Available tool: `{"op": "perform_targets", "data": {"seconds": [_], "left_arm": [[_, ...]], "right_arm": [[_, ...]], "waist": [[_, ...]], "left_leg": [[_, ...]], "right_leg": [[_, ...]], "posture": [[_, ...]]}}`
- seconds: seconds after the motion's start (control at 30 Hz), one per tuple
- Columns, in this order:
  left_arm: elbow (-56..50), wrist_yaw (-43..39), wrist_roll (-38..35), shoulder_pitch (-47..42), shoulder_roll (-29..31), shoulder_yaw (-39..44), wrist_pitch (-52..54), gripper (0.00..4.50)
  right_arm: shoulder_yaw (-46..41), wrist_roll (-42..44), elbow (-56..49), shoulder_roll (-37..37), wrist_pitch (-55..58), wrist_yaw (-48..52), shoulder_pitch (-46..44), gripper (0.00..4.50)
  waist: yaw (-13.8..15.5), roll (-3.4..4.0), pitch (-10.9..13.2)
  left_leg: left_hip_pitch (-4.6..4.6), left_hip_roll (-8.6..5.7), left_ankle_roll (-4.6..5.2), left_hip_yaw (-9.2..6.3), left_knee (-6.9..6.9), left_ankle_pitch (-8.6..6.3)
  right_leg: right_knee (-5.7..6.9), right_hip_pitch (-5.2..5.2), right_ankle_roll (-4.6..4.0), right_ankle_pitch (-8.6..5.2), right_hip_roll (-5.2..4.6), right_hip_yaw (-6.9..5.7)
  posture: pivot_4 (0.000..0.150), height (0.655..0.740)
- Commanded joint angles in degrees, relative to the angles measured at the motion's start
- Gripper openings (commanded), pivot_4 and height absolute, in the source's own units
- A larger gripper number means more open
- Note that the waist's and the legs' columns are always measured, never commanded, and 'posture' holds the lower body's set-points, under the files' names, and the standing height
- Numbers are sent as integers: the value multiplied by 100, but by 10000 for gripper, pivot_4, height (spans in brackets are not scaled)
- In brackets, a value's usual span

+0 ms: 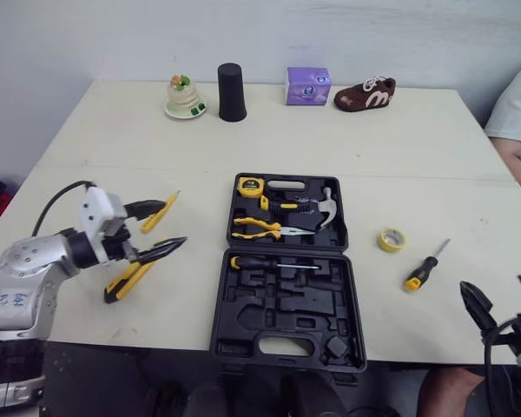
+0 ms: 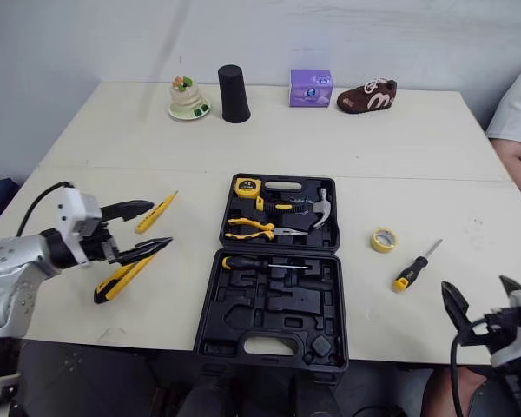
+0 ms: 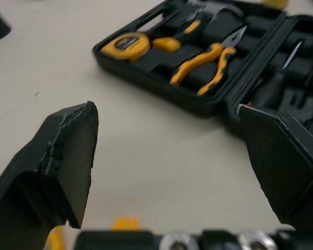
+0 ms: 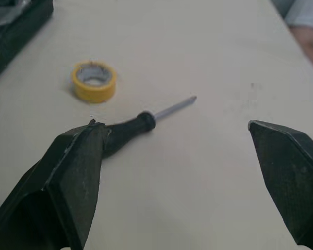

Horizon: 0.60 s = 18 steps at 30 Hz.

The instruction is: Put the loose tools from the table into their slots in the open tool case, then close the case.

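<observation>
Case (image 1: 282, 300) open at centre of table (image 1: 104, 148), by near edge. Far half holds tape measure (image 1: 249, 185), pliers (image 1: 257, 228) and hammer (image 1: 327, 208). Several slots in near half look vacant.

Left gripper (image 1: 175, 222) hovers at 9 o'clock of case, fingers wide apart, nothing between them. Knife (image 1: 126, 282) lies on table at gripper's 7 o'clock, near. Pen (image 1: 170, 201) sits just beside upper finger; cannot tell if touching.

At 3 o'clock of case: tape roll (image 1: 392, 240), then screwdriver (image 1: 422, 270) at roll's 5 o'clock, near but apart. Right gripper (image 1: 493, 288) at 4 o'clock of screwdriver, over near-right part of table, fingers wide apart, empty.

Judgement: four tools loose, none in hand, so the step is a first pickup on the right side. Next move calls for right gripper to drop over screwdriver, fingers straddling the handle, then close and carry toward 9 o'clock to a matching vacant slot. Closing the case is far off.
</observation>
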Motion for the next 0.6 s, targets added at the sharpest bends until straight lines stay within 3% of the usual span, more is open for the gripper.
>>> {"op": "perform_targets", "data": {"seconds": [0.03,0.2,0.3,0.6], "left_arm": [[-732,-269,-435,-360,-108,-452,394,44521],[-1831,75,-928,-820,-682,-1150,1136,44521],[-1996,186,-1040,-906,-767,-1173,1327,44521],[-2101,171,-886,-794,-680,-1318,1311,44521]], "right_arm": [[40,1325,-1058,-57,1135,-1141,-48,45000],[798,2719,-942,332,2312,-4176,-1459,45000],[994,3261,-726,414,2483,-5300,-2028,45000],[1109,3858,705,-85,2901,-6450,-3226,45000]], "waist": [[10,-5,3],[-16,-43,15],[-24,-33,19],[-2,-33,19]], "left_leg": [[-8,1,1,0,4,1],[-10,-2,5,-10,22,25],[-11,-6,-12,-3,18,38],[-37,18,-32,5,18,58]], "right_leg": [[0,-4,2,0,2,0],[1,6,32,16,6,5],[2,-1,35,18,14,22],[7,-40,34,18,66,63]], "posture": [[1500,7341],[1500,7341],[1500,7341],[1500,7341]]}}
